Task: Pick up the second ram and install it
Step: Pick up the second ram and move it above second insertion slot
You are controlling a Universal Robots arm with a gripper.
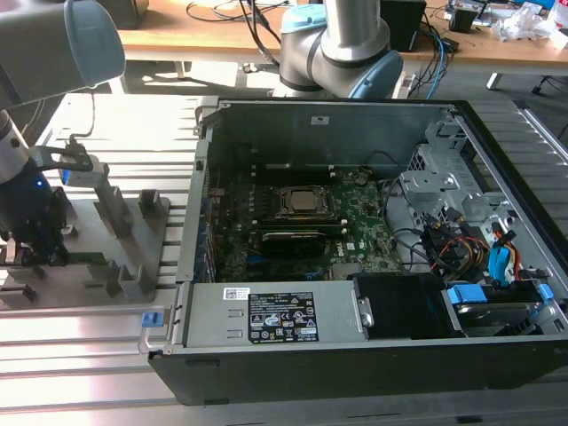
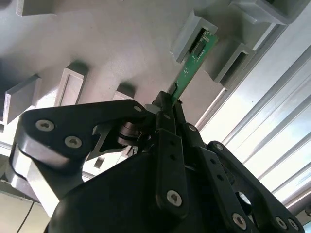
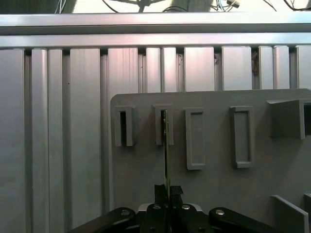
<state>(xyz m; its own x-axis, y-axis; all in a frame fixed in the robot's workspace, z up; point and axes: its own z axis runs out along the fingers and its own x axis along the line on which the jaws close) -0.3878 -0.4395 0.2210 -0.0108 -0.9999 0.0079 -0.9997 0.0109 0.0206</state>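
Your gripper (image 2: 169, 99) was pinched shut on the ram stick (image 2: 193, 65), operator. The fingers (image 2: 165, 121) were clamped on its near end, and that end was buried between them, so you couldn't see how much board they had. The far end reached into a raised slot (image 2: 190, 34) on the grey holder tray (image 2: 97, 43). The slot's wall didn't hide the tip, but I couldn't tell whether it sat on the bottom or hung just above it.

In the first wrist view the stick (image 3: 166, 145) stood edge-on. It showed as no more than a thin line running from the gripper (image 3: 167, 190) up into the second slot (image 3: 164, 124) in from the tray's (image 3: 218, 189) side edge. Its chips couldn't be made out at that angle. The neighbouring slot (image 3: 123, 127) nearer the edge showed a dark gap, and what it held, if anything, couldn't be told.

From the exterior view, the gripper (image 1: 40, 250) hung low over the tray (image 1: 146, 241), which lay on the ribbed metal worktop (image 1: 89, 342) near its edge on the exterior view's left. The fingertips were lost against the dark wrist body there. Only a sliver of green (image 1: 89, 259) marked the stick, just beside them. The big arm link (image 1: 62, 40) was cut off at the picture's corner.

The open computer case (image 1: 355, 355) sat well apart from the stick, toward the exterior view's right. Its motherboard (image 1: 355, 222) lay flat inside, with the near strip hidden behind the case's metal box (image 1: 266, 315).
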